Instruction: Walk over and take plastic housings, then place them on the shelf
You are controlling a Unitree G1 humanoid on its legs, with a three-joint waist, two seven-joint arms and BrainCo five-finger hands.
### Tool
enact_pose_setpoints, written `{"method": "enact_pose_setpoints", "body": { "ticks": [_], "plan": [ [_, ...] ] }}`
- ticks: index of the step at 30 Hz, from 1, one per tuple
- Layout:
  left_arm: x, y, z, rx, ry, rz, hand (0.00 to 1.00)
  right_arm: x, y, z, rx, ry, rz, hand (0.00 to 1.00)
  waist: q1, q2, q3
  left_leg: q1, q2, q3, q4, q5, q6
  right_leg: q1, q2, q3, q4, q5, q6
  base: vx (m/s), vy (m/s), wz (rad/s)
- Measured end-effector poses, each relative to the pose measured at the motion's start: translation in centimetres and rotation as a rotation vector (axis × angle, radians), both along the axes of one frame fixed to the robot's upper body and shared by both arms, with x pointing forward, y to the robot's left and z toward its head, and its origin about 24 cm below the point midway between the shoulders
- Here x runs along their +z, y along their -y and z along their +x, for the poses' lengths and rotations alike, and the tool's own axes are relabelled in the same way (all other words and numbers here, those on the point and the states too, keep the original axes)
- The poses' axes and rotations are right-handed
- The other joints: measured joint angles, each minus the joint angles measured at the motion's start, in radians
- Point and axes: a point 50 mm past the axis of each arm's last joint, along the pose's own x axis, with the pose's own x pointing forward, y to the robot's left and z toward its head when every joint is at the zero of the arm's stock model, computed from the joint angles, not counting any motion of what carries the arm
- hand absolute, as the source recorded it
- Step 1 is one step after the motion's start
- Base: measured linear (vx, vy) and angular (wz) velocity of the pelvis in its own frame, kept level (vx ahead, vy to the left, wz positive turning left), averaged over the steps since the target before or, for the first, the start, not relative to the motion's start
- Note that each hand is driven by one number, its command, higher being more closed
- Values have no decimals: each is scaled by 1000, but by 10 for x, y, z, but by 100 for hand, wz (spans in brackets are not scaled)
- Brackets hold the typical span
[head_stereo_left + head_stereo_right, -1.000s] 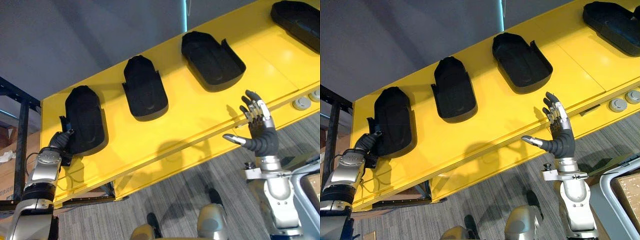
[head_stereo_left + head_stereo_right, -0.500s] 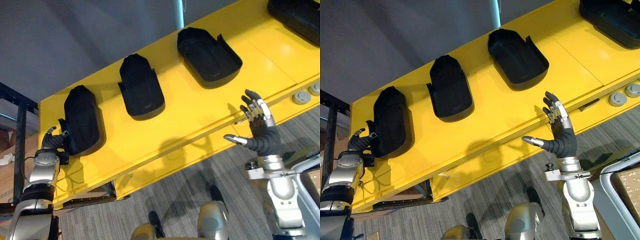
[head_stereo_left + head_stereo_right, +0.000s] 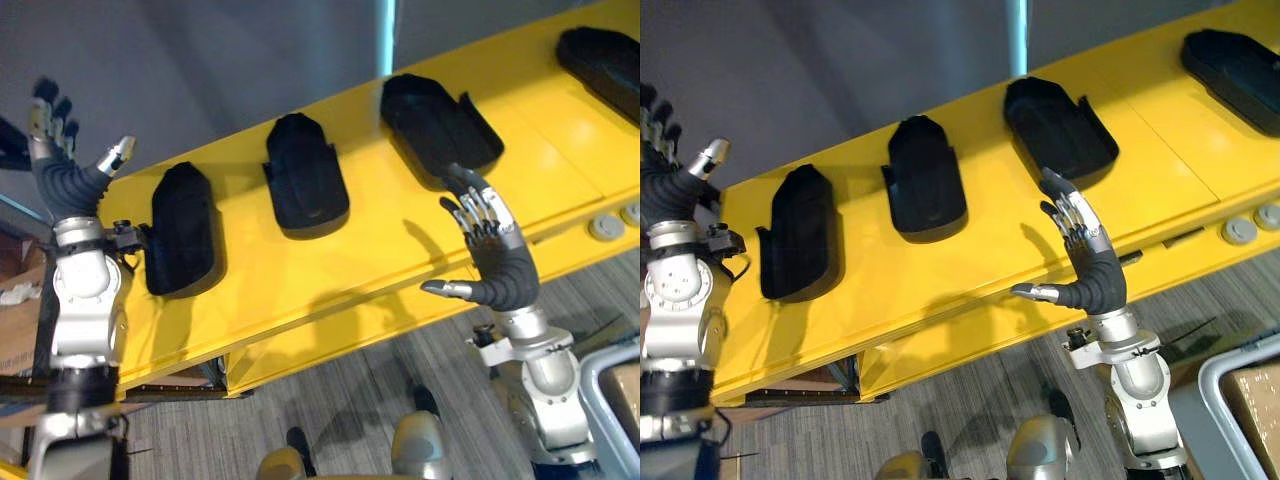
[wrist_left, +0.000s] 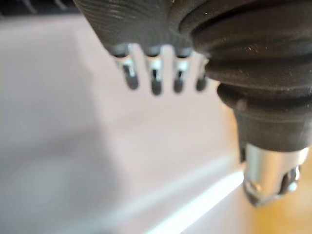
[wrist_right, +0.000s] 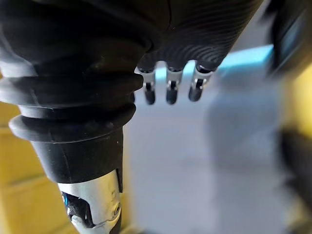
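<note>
Left hand (image 3: 68, 183) and right hand (image 3: 497, 268) are spread wide and empty at a yellow shelf (image 3: 400, 235) carrying 4 black housings (image 3: 306, 175).
The left hand hovers over the shelf's left end with its fingers straight and fanned, apart from the 1st housing (image 3: 183, 228). The 2nd housing (image 3: 308, 190), 3rd housing (image 3: 438, 120) and 4th housing (image 3: 605, 55) lie in a row further right. The right hand hangs at the shelf's front edge near the 3rd housing, thumb out, holding nothing.

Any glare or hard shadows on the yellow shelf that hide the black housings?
Left eye view: a pale sheen on the shelf, hiding nothing. Right eye view: the housings throw narrow dark shadows along their near edges; their outlines are plain.
</note>
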Motion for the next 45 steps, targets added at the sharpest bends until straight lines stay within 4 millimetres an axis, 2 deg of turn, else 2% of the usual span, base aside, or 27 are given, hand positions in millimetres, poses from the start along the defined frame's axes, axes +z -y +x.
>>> {"method": "enact_pose_setpoints", "body": {
  "ticks": [3,7,10,11,12,13,15,16,18,20,22,27,31,34,37,40,45],
  "plan": [
    [-20,13,-28,-102,2,-57,0,0,-15,-3,121,2,9,0,37,-31,-30,-36,0,-47,0,14,-2,2,-3,-49,-11,0,0,-1,-19,43],
    [-39,27,-44,-155,-55,-77,0,-13,-43,-5,300,-82,-31,0,80,-53,-42,-59,-2,-104,1,22,-4,34,-5,-108,-28,-1,-3,0,-16,46],
    [-76,37,-45,-152,-238,-156,0,-32,-70,-5,450,-211,-38,0,105,-58,-55,-105,-2,-152,19,25,-6,36,-3,-158,-33,-5,-11,0,-16,44],
    [-98,40,-42,-134,-347,-195,0,-42,-79,-5,481,-269,-29,0,118,-59,-55,-119,-2,-168,23,26,-8,36,-1,-171,-36,-5,-11,-5,-8,37],
    [-121,41,-43,-88,-463,-207,0,-52,-89,-4,509,-323,-29,100,122,-63,-57,-136,-1,-181,32,26,-8,36,1,-185,-38,-5,-12,-1,-6,31],
    [-133,40,-46,-54,-524,-203,0,-57,-94,-3,518,-350,-30,100,126,-65,-57,-139,-1,-185,33,26,-9,35,2,-188,-40,-3,-13,9,0,21],
    [-172,44,-57,30,-715,-187,0,-77,-111,-1,537,-446,-40,100,147,-77,-61,-150,-1,-199,33,27,-10,36,4,-199,-43,-4,-15,15,0,15],
    [-177,45,-60,46,-742,-166,0,-81,-116,0,530,-457,-57,100,150,-80,-63,-157,-1,-204,34,28,-11,36,4,-208,-43,-4,-16,8,-4,21],
    [-190,48,-65,79,-805,-104,0,-88,-129,7,510,-478,-105,100,182,-83,-61,-163,-1,-220,33,31,-14,37,7,-219,-43,-6,-19,-5,-4,21],
    [-202,50,-70,109,-862,-40,0,-89,-139,14,487,-473,-137,100,198,-83,-61,-174,-1,-231,33,36,-13,37,7,-236,-42,-8,-22,-18,-4,18],
    [-225,54,-77,124,-971,57,0,-87,-149,23,450,-459,-157,100,225,-82,-55,-175,-2,-241,33,39,-13,36,8,-241,-33,-13,-30,-18,1,8],
    [-261,68,-92,88,-1158,164,0,-75,-163,41,393,-414,-165,100,231,-75,6,-194,-3,-270,37,49,-10,14,8,-264,13,-43,-47,-53,-12,14],
    [-283,67,-104,85,-1300,171,0,-67,-169,51,342,-382,-180,100,246,-58,57,-212,-4,-280,39,61,-10,-11,4,-269,51,-56,-45,-30,-10,9],
    [-296,61,-108,109,-1375,61,0,-57,-167,59,288,-341,-171,100,263,-40,75,-244,-17,-291,66,58,-4,-44,-11,-275,105,-80,-36,-12,-5,13],
    [-312,53,-125,148,-1475,-40,0,-46,-170,62,247,-303,-155,100,265,-36,100,-251,-27,-294,70,56,0,-59,-24,-278,133,-98,-35,8,0,8],
    [-316,52,-130,159,-1495,-69,0,-43,-172,64,220,-302,-127,100,281,-35,104,-285,-29,-302,87,52,6,-87,-24,-280,147,-103,-37,9,-8,7],
    [-322,52,-134,164,-1515,-127,0,-41,-166,76,137,-332,-67,100,284,-31,117,-300,-38,-310,103,51,7,-105,-38,-290,185,-129,-39,-15,-5,10]
  ]
}}
